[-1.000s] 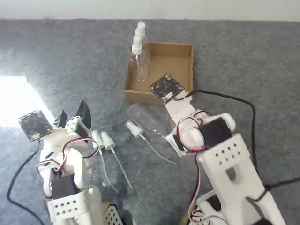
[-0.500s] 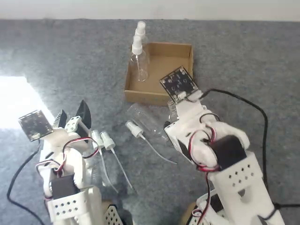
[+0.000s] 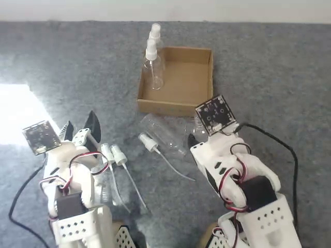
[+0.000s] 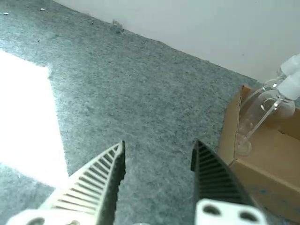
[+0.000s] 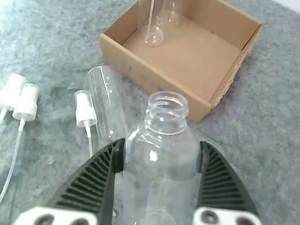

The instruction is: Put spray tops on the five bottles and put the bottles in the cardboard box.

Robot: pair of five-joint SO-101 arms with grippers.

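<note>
My right gripper [image 5: 161, 152] is shut on a clear open-necked bottle [image 5: 163, 117], held upright-ish just in front of the cardboard box [image 5: 187, 51]. In the high view this gripper [image 3: 199, 135] and its bottle [image 3: 197, 125] sit near the box's [image 3: 202, 57] front right corner. Two capped bottles [image 3: 154, 61] stand in the box's far left corner. Another bare bottle [image 3: 163, 133] lies on the carpet beside a loose spray top [image 3: 148, 142]. My left gripper [image 3: 80, 126] stands open and holds nothing, with two more spray tops [image 3: 114, 153] to its right.
Grey carpet covers the table. A bright sunlit patch [image 3: 15, 111] lies at the left. The left wrist view looks past my open left gripper [image 4: 158, 154] to the box [image 4: 262, 168] and its capped bottles [image 4: 274, 98], with a white wall behind.
My right gripper has turned and risen a little, carrying its bottle. The left arm has stayed put.
</note>
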